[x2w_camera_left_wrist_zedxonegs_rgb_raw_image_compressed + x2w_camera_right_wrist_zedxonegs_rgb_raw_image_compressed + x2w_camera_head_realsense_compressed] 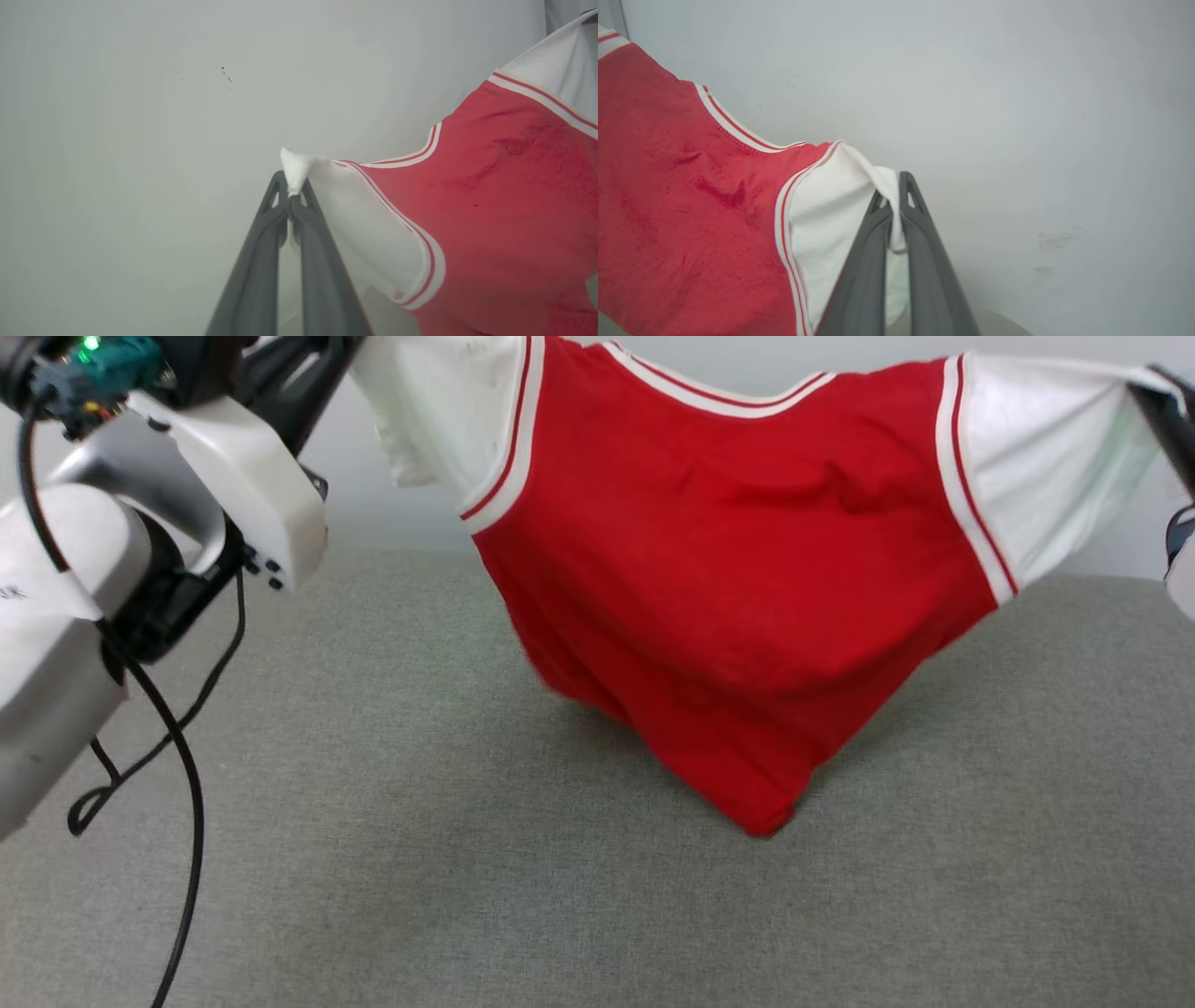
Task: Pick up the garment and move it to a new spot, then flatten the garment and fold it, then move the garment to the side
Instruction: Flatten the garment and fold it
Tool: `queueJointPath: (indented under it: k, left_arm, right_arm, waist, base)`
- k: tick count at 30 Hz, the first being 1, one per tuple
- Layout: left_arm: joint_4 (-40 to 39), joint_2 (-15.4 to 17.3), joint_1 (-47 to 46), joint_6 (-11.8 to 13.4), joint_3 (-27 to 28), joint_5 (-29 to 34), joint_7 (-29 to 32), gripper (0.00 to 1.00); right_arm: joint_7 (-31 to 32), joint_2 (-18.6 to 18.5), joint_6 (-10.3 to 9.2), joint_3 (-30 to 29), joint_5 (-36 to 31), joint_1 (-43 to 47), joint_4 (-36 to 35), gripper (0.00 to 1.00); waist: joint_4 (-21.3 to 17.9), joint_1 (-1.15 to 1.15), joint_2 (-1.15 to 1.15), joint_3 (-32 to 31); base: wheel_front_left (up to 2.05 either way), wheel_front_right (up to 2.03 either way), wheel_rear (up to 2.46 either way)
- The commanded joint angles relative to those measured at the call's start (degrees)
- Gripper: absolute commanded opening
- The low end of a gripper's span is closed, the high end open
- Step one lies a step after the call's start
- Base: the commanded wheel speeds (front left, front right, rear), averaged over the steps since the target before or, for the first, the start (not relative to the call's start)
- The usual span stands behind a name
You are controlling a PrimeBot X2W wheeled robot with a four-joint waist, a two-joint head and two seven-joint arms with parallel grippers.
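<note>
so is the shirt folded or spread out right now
Spread, not folded: the shirt hangs stretched between the left hand and right hand, each shut on a white sleeve.

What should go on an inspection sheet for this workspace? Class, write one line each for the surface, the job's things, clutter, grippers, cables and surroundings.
Surface: grey-green cloth-covered surface, bare where visible.
Job's things: garment, red with white sleeves, held up and stretched between the two grippers; its lowest corner hangs at or just above the surface, cannot tell which.
Clutter: nothing seen.
Grippers: left gripper shut on one sleeve tip of the garment; right gripper shut on the other sleeve tip.
Cables: black cable hangs in loops from the left forearm.
Surroundings: plain pale wall behind.
</note>
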Motion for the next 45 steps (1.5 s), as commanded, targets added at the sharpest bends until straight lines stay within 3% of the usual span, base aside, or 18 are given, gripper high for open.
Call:
queueJointPath:
  k: [1,8,20,36,45]
  left_arm:
    - [-1.2,0.5,-1.4,0.6,0.7,0.5,-0.2,0.00]
    - [-3.9,0.6,-6.2,2.0,3.3,0.9,0.3,0.00]
    - [1.8,-2.7,-16.7,-0.5,6.6,0.6,0.0,0.00]
    - [20.7,-10.2,-37.9,-5.1,10.7,3.1,-4.7,0.00]
    - [28.4,-12.8,-40.8,-6.2,10.4,3.9,-9.1,0.00]
  right_arm:
    - [-0.2,0.7,-0.06,-1.0,-0.6,-1.2,-0.7,0.00]
    - [1.4,3.1,-0.06,-6.3,-3.9,-3.9,-5.3,0.00]
    - [4.9,6.4,-0.06,-9.0,-10.1,-17.2,-6.0,0.00]
    - [-0.6,11.5,-0.07,-5.6,-20.2,-50.7,14.3,0.00]
    - [-6.7,15.5,-0.06,-3.5,-22.1,-57.8,24.7,0.00]
  waist:
    - [0.0,0.00,0.00,-0.6]
    - [0.2,0.00,0.00,-0.3]
    - [0.1,0.00,0.00,10.3]
    - [0.0,0.00,0.00,29.1]
    - [0.2,0.00,0.00,33.4]
  base:
    - [0.00,0.00,0.00]
    - [0.00,0.00,0.00]
    - [0.00,0.00,0.00]
    - [0.00,0.00,0.00]
    - [0.00,0.00,0.00]
